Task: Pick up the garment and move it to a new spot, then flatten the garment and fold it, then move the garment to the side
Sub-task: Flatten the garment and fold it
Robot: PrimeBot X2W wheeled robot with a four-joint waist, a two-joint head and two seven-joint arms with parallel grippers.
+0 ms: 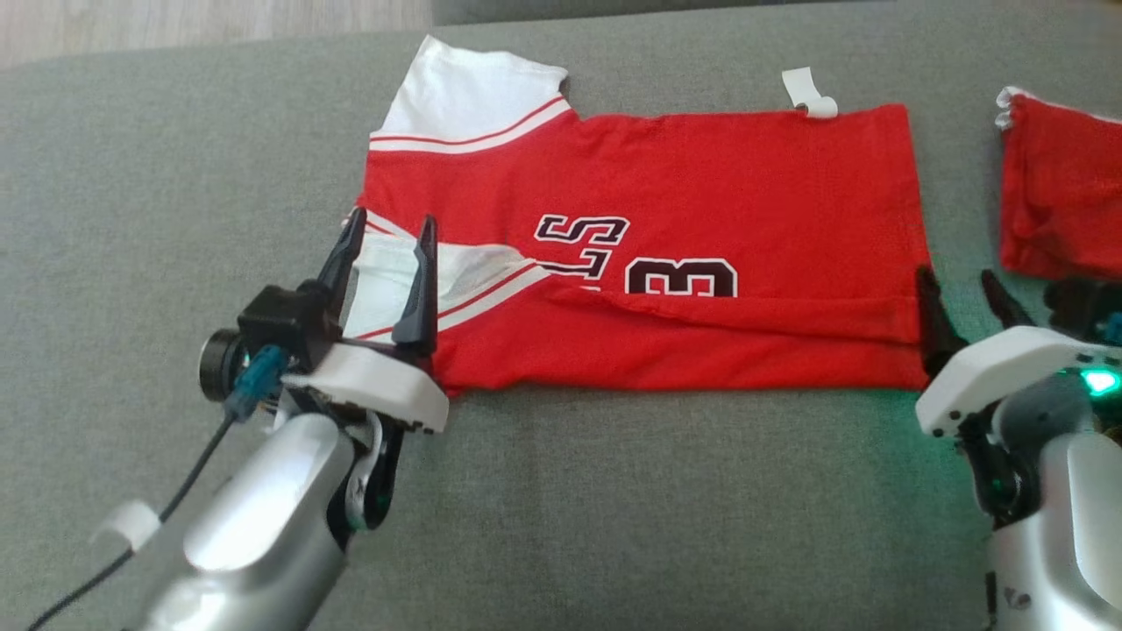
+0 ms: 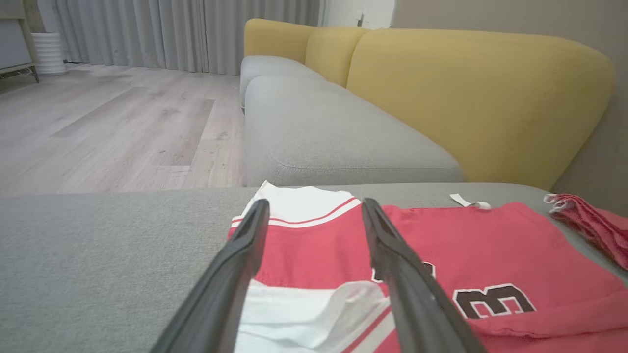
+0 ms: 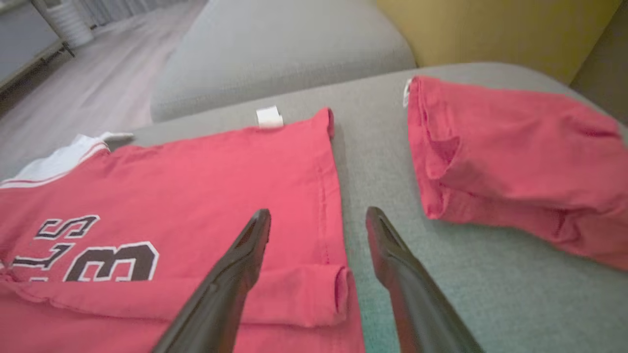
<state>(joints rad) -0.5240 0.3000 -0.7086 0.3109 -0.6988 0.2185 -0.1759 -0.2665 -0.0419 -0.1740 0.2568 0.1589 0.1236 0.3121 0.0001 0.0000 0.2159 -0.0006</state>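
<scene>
The garment [image 1: 701, 193] is a red jersey with white sleeves and a black number 3, spread flat on the grey cushion [image 1: 614, 508]. Its near edge is folded over in a long band. My left gripper [image 1: 392, 219] stands open well above the near white sleeve at the jersey's left end, nothing between its fingers; the left wrist view shows the fingers [image 2: 392, 255] straddling that sleeve [image 2: 304, 314]. My right gripper [image 1: 954, 274] is open at the jersey's right hem, by the end of the folded band [image 3: 314, 294]. One finger is over the fabric, the other over bare cushion.
A second red cloth [image 1: 1061, 193] lies crumpled on the cushion right of the jersey, a narrow grey gap between them. A white tag [image 1: 808, 92] sticks out at the jersey's far edge. Beyond are a grey sofa seat [image 2: 319, 132], yellow backrest [image 2: 466, 88] and wood floor [image 2: 98, 122].
</scene>
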